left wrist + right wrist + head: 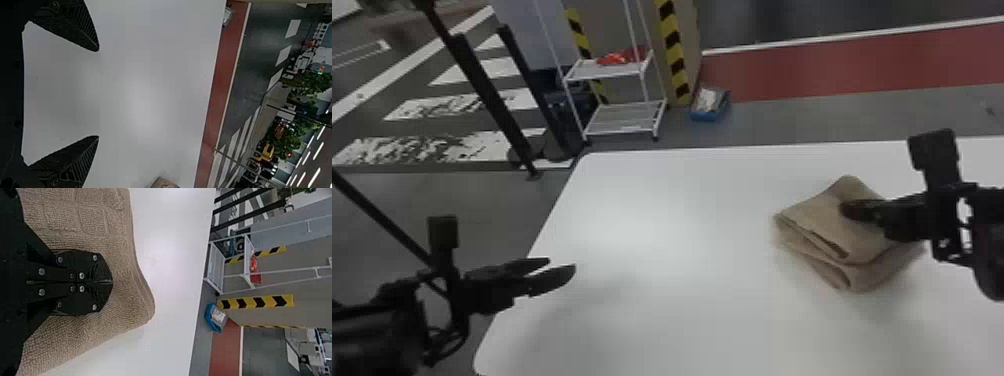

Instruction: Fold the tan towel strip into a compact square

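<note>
Your right gripper (112, 282), jaws together, is over the folded towel (814, 220) on the worktop (657, 225); dragging it sideways could skew the layers, since your left gripper (98, 93), jaws wide, is well apart.

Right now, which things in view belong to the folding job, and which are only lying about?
For the job:
tan towel, folded, on the white table
right pincer, closed, over the towel
left pincer, open

Lying about:
red item on the white rack
blue box beyond the table
</note>
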Action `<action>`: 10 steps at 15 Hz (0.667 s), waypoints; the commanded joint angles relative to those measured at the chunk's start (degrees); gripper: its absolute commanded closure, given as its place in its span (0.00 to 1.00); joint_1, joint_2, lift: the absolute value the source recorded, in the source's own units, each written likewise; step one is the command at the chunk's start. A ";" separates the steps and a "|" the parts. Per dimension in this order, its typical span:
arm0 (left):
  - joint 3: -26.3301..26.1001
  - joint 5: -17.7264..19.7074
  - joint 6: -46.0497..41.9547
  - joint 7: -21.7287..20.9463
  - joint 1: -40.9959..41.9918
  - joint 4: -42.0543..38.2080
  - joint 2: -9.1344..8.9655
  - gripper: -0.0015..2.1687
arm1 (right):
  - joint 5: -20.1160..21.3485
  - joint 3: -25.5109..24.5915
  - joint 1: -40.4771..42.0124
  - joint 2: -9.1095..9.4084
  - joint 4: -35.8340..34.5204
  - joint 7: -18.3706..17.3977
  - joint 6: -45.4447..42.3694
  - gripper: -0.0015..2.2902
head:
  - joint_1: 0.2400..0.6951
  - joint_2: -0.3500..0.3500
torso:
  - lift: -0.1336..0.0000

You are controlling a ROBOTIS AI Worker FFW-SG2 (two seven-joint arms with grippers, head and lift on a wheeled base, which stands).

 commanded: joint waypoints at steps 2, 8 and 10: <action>-0.61 0.00 -0.15 0.17 -0.46 0.07 -0.09 0.04 | -2.25 1.68 1.36 0.05 -3.08 1.66 0.33 0.93 | 1.00 1.00 | 0.04; -4.39 0.26 -0.68 1.05 -3.63 0.43 -1.49 0.05 | -7.18 -4.38 5.31 0.05 -12.66 5.97 3.14 0.93 | 1.00 1.00 | 0.04; -6.14 4.04 -1.73 3.16 -5.21 0.60 -3.87 0.05 | -2.34 -5.17 6.81 0.05 -15.39 5.27 2.97 0.93 | 1.00 0.99 | 0.04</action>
